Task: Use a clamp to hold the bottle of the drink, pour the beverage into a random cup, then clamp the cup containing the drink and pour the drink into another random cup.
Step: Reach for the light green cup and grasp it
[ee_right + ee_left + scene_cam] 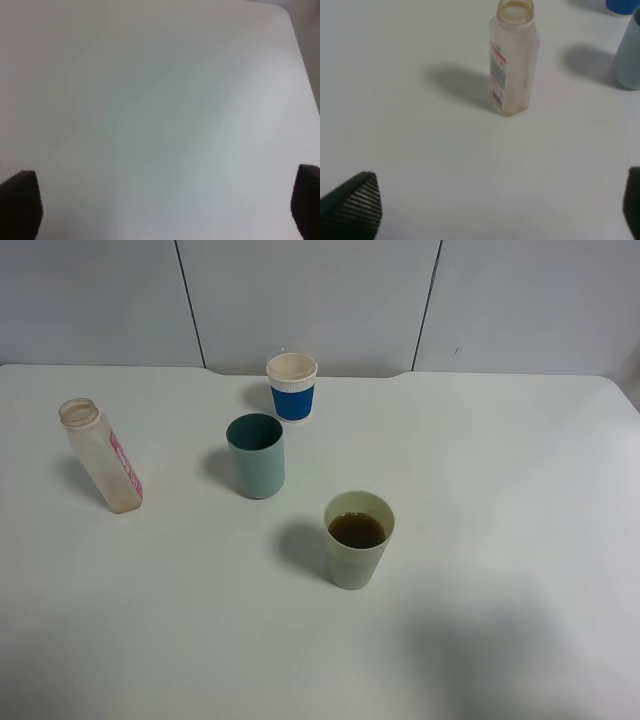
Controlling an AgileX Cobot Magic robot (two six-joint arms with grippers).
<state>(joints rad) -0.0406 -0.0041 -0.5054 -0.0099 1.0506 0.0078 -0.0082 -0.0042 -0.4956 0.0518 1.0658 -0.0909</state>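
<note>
The bottle (pixel 101 456) stands upright and empty at the left of the table, its pink-red label facing right; the left wrist view shows the bottle (pixel 513 60) from nearby. The pale yellow-green cup (pixel 357 540) stands near the middle, holding the brown beverage (pixel 356 530). Behind it to the left is the teal cup (pixel 256 456), whose edge (pixel 629 55) shows in the left wrist view. My left gripper (pixel 490 210) is open, well short of the bottle, nothing between its fingers. Over bare table my right gripper (pixel 165 207) is open and empty. Neither arm shows in the exterior high view.
A white paper cup with a blue sleeve (pixel 292 387) stands at the back, behind the teal cup. The white table (pixel 500 490) ends at a grey panelled wall at the back.
</note>
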